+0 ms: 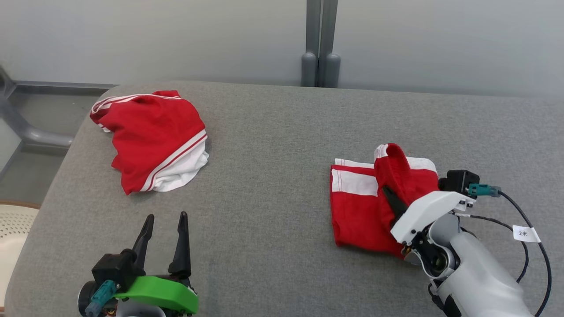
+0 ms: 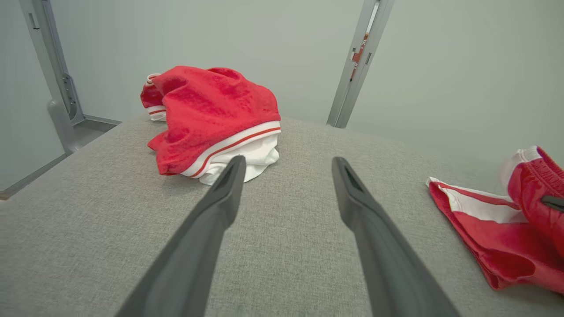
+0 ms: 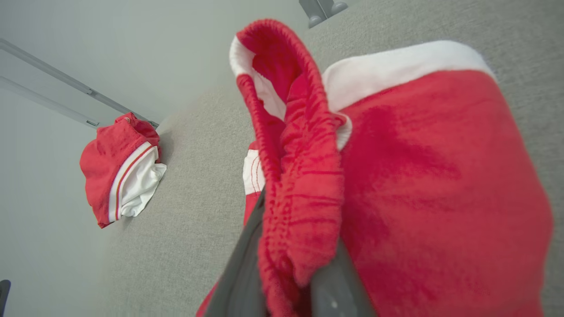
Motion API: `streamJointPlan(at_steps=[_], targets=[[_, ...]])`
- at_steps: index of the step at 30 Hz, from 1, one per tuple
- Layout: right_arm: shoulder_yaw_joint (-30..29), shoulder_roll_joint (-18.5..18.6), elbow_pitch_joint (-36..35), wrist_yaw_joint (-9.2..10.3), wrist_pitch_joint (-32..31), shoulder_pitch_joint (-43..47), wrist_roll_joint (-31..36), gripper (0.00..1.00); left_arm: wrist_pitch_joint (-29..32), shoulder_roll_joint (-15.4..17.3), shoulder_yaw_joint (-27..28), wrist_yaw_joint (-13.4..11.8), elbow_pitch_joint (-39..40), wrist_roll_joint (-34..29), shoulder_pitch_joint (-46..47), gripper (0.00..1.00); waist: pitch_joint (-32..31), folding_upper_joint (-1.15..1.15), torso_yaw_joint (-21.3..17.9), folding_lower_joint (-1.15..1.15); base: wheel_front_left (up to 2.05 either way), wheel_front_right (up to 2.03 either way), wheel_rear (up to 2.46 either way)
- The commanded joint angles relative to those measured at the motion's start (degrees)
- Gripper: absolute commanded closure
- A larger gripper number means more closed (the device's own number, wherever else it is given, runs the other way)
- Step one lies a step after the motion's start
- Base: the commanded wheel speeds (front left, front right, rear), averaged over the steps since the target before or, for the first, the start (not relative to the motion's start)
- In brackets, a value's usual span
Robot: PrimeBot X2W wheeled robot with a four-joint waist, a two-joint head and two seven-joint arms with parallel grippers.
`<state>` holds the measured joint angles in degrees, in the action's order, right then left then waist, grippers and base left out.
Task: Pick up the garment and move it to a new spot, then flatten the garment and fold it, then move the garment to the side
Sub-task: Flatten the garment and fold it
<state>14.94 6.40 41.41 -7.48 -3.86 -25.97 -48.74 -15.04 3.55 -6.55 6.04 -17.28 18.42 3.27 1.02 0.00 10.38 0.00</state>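
A red garment with white panels (image 1: 359, 211) lies partly folded on the right of the grey padded table (image 1: 273, 176). My right gripper (image 1: 390, 193) is shut on its red elastic waistband, which stands up in a loop above the cloth. In the right wrist view the waistband (image 3: 295, 176) runs down between the two fingers of that gripper (image 3: 299, 237). My left gripper (image 1: 166, 216) rests open near the table's front left edge, holding nothing. In the left wrist view its fingers (image 2: 288, 160) point at the bare table, and the held garment (image 2: 498, 237) lies off to the right.
A second red and white garment (image 1: 154, 136) lies crumpled at the back left of the table, also seen as a heap (image 2: 211, 110) beyond the left fingers. A grey post (image 1: 319, 44) stands behind the table. A pale perforated object (image 1: 13, 229) sits past the left edge.
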Motion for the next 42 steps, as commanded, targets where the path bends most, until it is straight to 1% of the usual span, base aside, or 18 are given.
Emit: streamJointPlan(at_steps=[1,2,3,6,7,8,9,14,18,20,24,26,29,33,37,42], targets=[[-0.2,-0.4,0.7,-0.03,0.5,-0.1,0.8,1.00,-0.2,0.0,0.1,0.1,-0.2,-0.3,0.5,0.00,0.5,0.00,1.0,0.00,0.00,0.00,0.00],[-0.3,-0.7,1.5,-0.03,0.5,-0.4,1.6,1.00,-0.2,0.0,0.1,0.1,-0.2,-0.3,0.6,0.00,0.5,0.00,1.2,0.00,0.00,0.00,0.00],[-0.3,-1.0,2.1,-0.03,0.5,-0.7,2.1,0.89,-0.2,0.0,0.1,0.1,-0.2,-0.3,0.7,0.00,0.6,0.00,1.3,0.00,0.00,0.00,0.00],[-0.3,-2.0,3.6,-0.03,1.0,-1.5,3.1,0.63,-0.2,-0.1,0.0,0.1,-0.3,-0.3,1.0,0.00,0.9,0.00,1.5,0.00,0.00,0.00,0.00],[-0.2,-2.2,4.0,-0.03,1.1,-1.6,3.3,0.52,-0.2,-0.1,0.0,0.1,-0.3,-0.3,1.0,0.00,0.9,0.00,1.5,0.00,0.00,0.00,0.00],[0.0,-2.4,4.5,-0.03,1.2,-1.7,3.5,0.13,-0.2,-0.1,0.1,0.1,-0.4,-0.3,1.0,0.00,0.9,0.00,1.4,0.00,0.00,0.00,0.00],[0.3,-2.6,4.7,-0.03,1.4,-1.9,3.7,0.00,-0.2,-0.1,0.1,0.2,-0.5,-0.3,0.9,0.00,0.9,0.00,1.3,0.00,0.00,0.00,0.00],[2.8,-3.2,2.4,-0.03,1.9,-2.0,1.6,0.00,-0.2,-0.1,0.5,0.2,-0.8,-0.4,1.0,0.00,0.6,0.00,0.2,0.00,0.00,0.00,0.00],[5.3,-3.3,-2.7,-0.03,2.6,-0.4,-1.1,0.00,-0.2,-0.1,0.9,0.1,-0.9,-0.3,0.5,0.00,0.0,0.00,-1.3,0.00,0.00,0.00,0.00],[5.9,-2.0,-5.5,-0.03,3.4,0.5,-2.2,0.00,-0.2,-0.1,1.1,0.0,-0.8,-0.2,0.1,0.00,-0.5,0.00,-2.2,0.00,0.00,0.00,0.00],[7.5,1.7,-11.8,-0.03,6.6,1.9,-1.3,0.00,-0.2,-0.2,1.8,-0.3,-0.2,-0.2,-0.7,0.00,-1.4,0.00,-4.2,0.00,0.00,0.00,0.00],[7.9,4.4,-14.5,-0.03,9.1,2.7,0.3,0.00,-0.2,-0.1,2.1,-0.4,0.4,-0.4,-0.9,0.00,-1.6,0.00,-5.2,0.00,0.00,0.00,0.00],[6.4,7.9,-16.9,-0.03,13.7,3.9,4.2,0.00,-0.2,-0.1,2.7,-0.4,1.8,-0.9,-1.1,0.00,-1.9,0.00,-6.8,0.00,0.00,0.00,0.00],[2.5,9.8,-19.2,-0.03,17.4,5.7,10.7,0.00,-0.2,-0.1,3.7,-0.8,3.7,-2.2,-1.4,0.00,-1.9,0.00,-8.6,0.00,0.00,0.00,0.00],[-3.1,9.8,-21.7,-0.03,18.8,8.5,18.2,0.00,-0.2,-0.3,4.5,-0.7,5.0,-2.5,-1.4,0.00,-1.9,0.00,-9.9,0.00,0.00,0.00,0.00],[-9.8,7.6,-25.8,-0.03,19.1,13.5,27.5,0.00,-0.2,-0.4,4.9,-0.6,5.9,-2.9,-2.0,0.00,-1.9,0.00,-10.7,0.00,0.00,0.00,0.00]])
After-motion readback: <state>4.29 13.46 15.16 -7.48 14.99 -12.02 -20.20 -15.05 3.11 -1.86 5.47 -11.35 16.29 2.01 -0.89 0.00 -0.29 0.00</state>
